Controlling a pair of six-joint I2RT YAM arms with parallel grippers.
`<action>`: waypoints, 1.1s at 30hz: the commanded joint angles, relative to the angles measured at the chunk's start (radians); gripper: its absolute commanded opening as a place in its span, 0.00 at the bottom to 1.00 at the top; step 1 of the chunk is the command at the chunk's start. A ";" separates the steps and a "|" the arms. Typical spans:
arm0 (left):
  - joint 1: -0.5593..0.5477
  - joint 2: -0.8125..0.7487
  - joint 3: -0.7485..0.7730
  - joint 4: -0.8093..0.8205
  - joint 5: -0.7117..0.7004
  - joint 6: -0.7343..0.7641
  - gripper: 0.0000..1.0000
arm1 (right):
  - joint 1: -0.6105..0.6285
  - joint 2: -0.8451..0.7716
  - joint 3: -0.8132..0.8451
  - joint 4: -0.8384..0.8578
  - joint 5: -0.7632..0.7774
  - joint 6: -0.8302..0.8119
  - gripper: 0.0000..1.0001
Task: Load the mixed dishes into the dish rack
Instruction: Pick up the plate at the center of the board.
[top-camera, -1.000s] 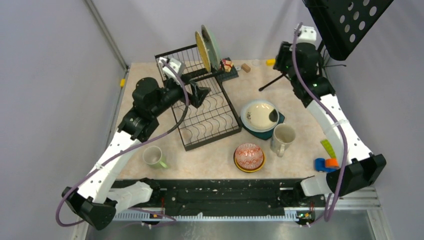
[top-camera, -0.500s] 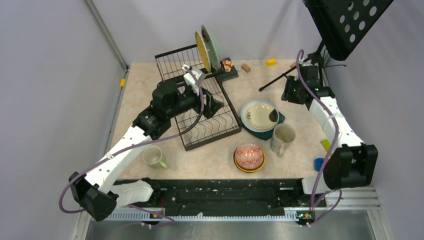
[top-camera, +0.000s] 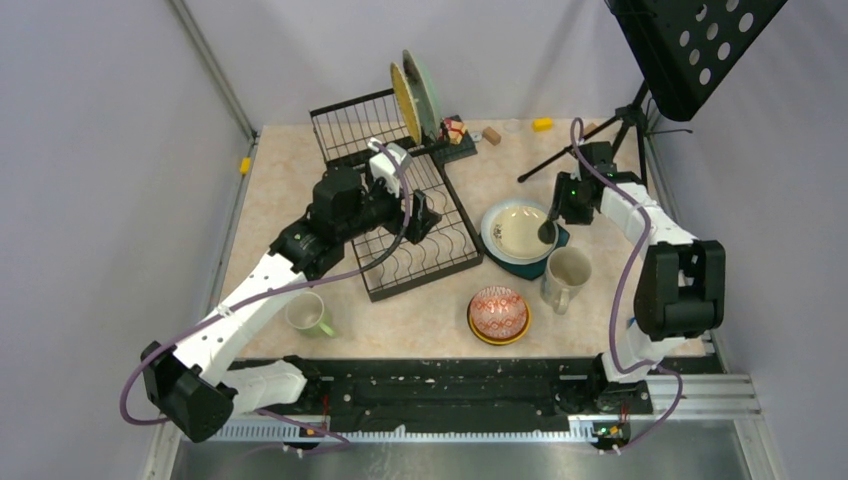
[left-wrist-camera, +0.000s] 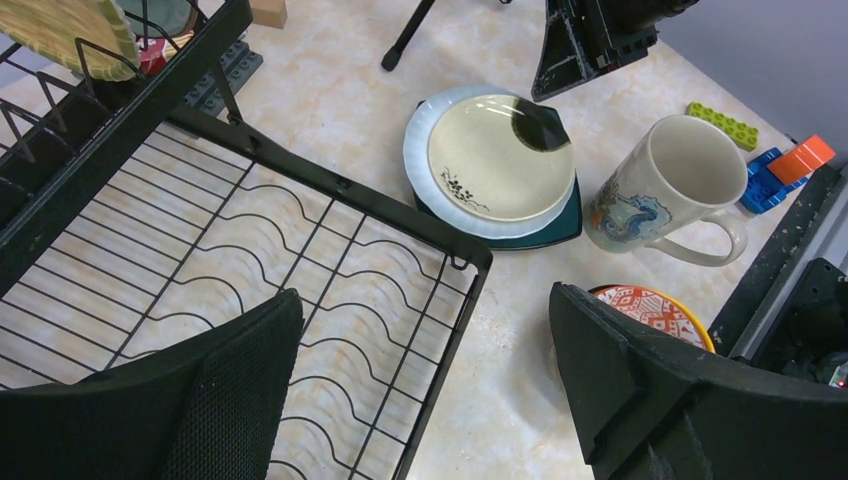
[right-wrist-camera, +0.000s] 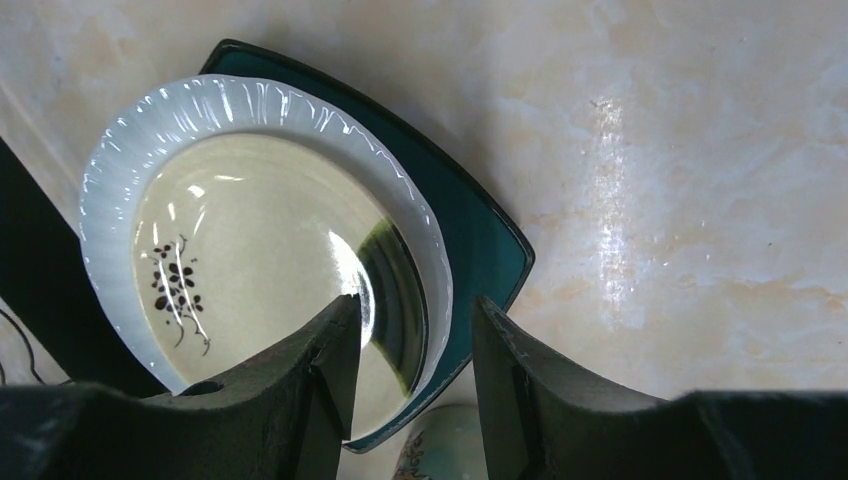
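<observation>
Top external view: my left gripper (top-camera: 428, 215) hangs over the flat lower tray of the dish rack (top-camera: 420, 262). Its jaws are spread as wide as they go and there is nothing between them. In the left wrist view I see only the wavy wire dividers and the table (top-camera: 265, 180) between the two fingers (left-wrist-camera: 230, 390).

My right gripper (top-camera: 553, 213) is over the far right edge of the plate stack, just right of the rack. In the right wrist view its jaws are partly open, and the stack's rim shows in the gap between them. They grip nothing. I cannot tell whether the fingertips touch the rim or hover just above it.

The stack lies flat on the table: a cream plate (right-wrist-camera: 250, 260) with a small dark flower and a dark glaze patch sits on top, a white plate (right-wrist-camera: 200, 110) with a fluted rim lies under it, and a dark teal plate (right-wrist-camera: 480, 240) is at the bottom.

A cream mug (top-camera: 565, 278) stands upright just in front of the stack. Left of it, the red-patterned bowl (top-camera: 498, 308) sits nested in the yellow-orange bowl (top-camera: 500, 339). A light-green mug (top-camera: 308, 313) sits near the rack's front left corner, by my left arm.

Two plates stand on edge in the raised rear section of the rack, a yellow plate (top-camera: 401, 100) and a pale teal plate (top-camera: 423, 90) just behind it. A black music stand (top-camera: 690, 45) is at the far right corner.
</observation>
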 joint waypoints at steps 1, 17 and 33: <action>-0.004 -0.004 -0.004 0.034 -0.010 0.012 0.97 | -0.003 0.028 -0.007 0.016 -0.003 -0.001 0.46; -0.002 0.041 0.011 0.023 -0.015 0.028 0.96 | -0.002 0.067 -0.061 0.020 0.048 -0.032 0.42; -0.003 0.071 0.030 0.020 0.004 0.033 0.97 | -0.002 -0.007 -0.054 0.047 0.074 -0.021 0.09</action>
